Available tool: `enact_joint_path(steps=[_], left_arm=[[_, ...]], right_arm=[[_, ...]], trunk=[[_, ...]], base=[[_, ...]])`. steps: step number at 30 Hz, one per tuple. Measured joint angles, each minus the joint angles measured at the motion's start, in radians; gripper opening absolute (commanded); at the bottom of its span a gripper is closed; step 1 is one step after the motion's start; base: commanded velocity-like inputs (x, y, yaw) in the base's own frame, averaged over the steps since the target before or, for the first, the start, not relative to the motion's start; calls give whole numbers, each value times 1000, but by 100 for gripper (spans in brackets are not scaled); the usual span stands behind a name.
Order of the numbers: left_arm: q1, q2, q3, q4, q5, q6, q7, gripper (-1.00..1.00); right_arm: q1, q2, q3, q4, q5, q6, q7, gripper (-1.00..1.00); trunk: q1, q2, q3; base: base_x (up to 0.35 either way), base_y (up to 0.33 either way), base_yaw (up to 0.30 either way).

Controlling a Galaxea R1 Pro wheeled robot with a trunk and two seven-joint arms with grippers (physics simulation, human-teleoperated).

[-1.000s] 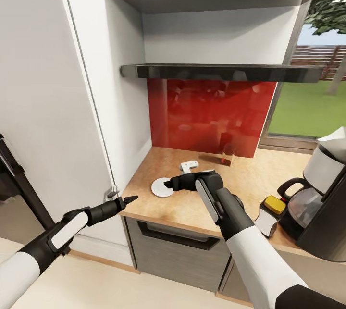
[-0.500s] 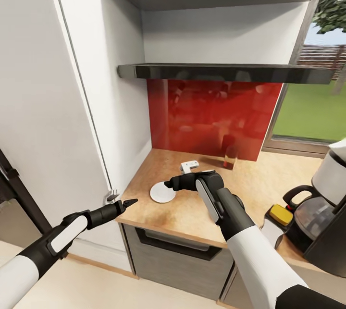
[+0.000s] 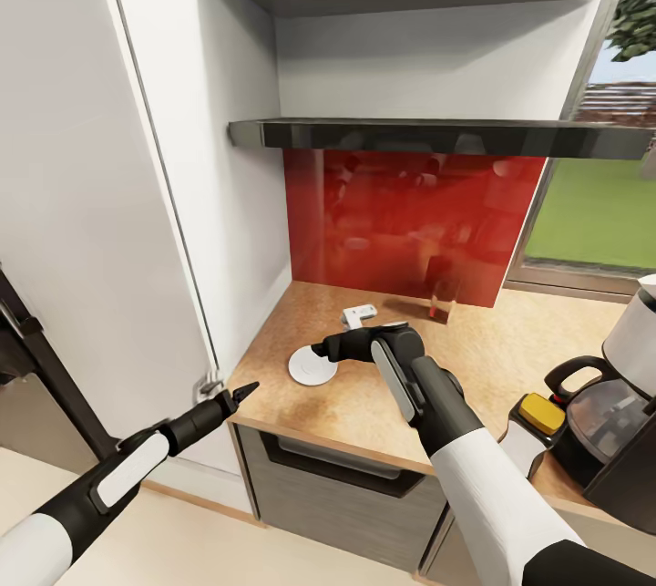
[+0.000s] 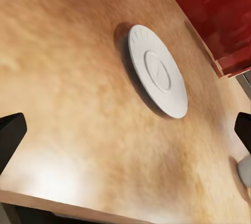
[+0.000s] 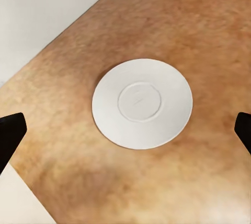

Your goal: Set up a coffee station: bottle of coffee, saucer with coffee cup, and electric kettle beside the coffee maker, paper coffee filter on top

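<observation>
Head view, kitchen corner: the right pincer (image 3: pixel 321 351) hangs low over the saucer (image 3: pixel 312 365), a small white dish lying flat and alone on the tan desk (image 3: pixel 474 358) near its front left corner, beside the white cabinet wall (image 3: pixel 155 158). Right wrist view looks straight down on the saucer (image 5: pixel 142 103), centred between two dark fingertips (image 5: pixel 10 130) at the picture's edges; the pincer is spread wide, with nothing between its tips and no contact with the dish.

The left pincer (image 3: pixel 240 393) reaches from below, its tip at the front edge of the desk, just beside the corner and short of the saucer. In the head view its fingers look drawn to a point, yet the left wrist view shows its dark fingertips (image 4: pixel 10 132) far apart at either edge, so it is spread too, with the saucer (image 4: pixel 157 72) lying ahead on the desk (image 4: pixel 78 130).

Behind the right arm a small white object (image 3: pixel 358 315) rests on the desk; what it is cannot be told. A red glossy backsplash (image 3: pixel 410 221) closes the back of the nook under a dark shelf (image 3: pixel 428 135). At far right stands the coffee maker (image 3: pixel 620 413), glass carafe with black handle in place, and a yellow-topped item (image 3: pixel 538 413) sits in front of it.
</observation>
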Motion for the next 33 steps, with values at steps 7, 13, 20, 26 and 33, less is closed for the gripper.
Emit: enact_joint_path(steps=[7, 13, 20, 26, 33], left_arm=[[4, 1, 0, -7, 3, -5, 0, 100], [5, 1, 1, -6, 3, -5, 0, 100], [5, 0, -1, -4, 3, -5, 0, 100], [6, 1, 0, -4, 3, -6, 0, 100], [6, 1, 1, -4, 3, -5, 0, 100]], right_arm=[[0, 0, 0, 0, 1, 0, 0, 100], [0, 0, 0, 0, 1, 0, -1, 100], [0, 0, 3, 1, 4, 0, -1, 100], [0, -1, 3, 7, 5, 0, -1, 100], [0, -1, 3, 50, 4, 0, 0, 100]], trunk=[[0, 0, -3], [0, 0, -8], [0, 0, -8], [0, 0, -8], [0, 0, -8]], base=[[0, 0, 77], [96, -27, 82], [66, -33, 4], [125, -78, 0], [72, -36, 0]])
